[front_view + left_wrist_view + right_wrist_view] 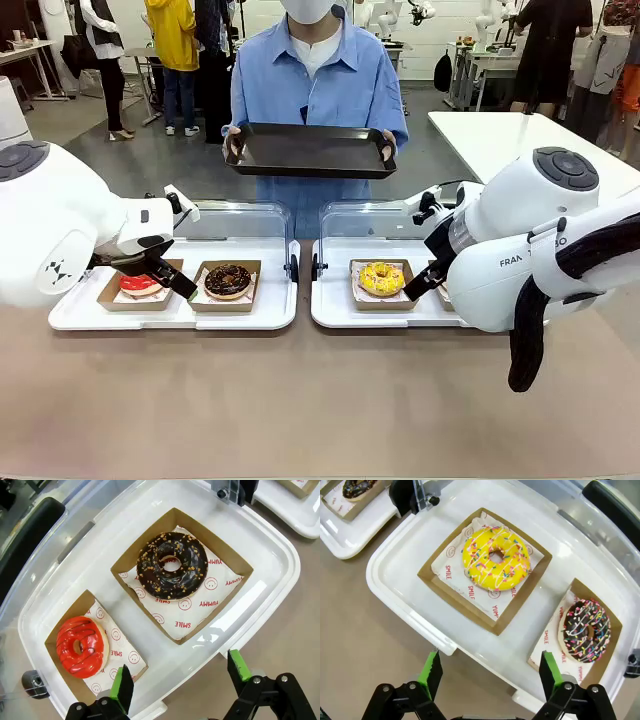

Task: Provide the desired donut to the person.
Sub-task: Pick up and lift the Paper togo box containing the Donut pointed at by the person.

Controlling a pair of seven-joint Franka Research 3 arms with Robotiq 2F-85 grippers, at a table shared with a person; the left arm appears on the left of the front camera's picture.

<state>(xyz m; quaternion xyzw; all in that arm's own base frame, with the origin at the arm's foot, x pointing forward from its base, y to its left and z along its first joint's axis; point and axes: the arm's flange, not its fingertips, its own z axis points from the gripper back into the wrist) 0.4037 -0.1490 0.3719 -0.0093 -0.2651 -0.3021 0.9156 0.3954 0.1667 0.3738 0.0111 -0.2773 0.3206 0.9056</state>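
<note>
**Counter** (pixel 300 400): beige; carries two white display trays side by side, each with a clear lid (pixel 235 222) raised along its far edge.

**Left display tray** (pixel 270 545): two brown card boxes lined with printed paper.
- Left box: red donut (pixel 80 646), with dark stripes in the glaze.
- Right box: chocolate nut donut (pixel 172 565).

**Right display tray** (pixel 395 565): two boxes of the same kind.
- Left box: yellow donut (pixel 496 558), with white drizzle and coloured sprinkles.
- Right box: chocolate sprinkle donut (pixel 585 630); in the front view the right arm hides it.

**Left pincer** (pixel 180 672): fingers spread apart with nothing between them; held over the near rim of the left display tray, nearer the red donut's box.

**Right pincer** (pixel 490 666): fingers spread apart with nothing between them; held over the near rim of the right display tray, between its two boxes.

**Person** (pixel 310 80): light blue shirt; stands at the far side, centre. One hand at each end holds a black tray (pixel 310 150) level, beyond the raised lids.
</note>
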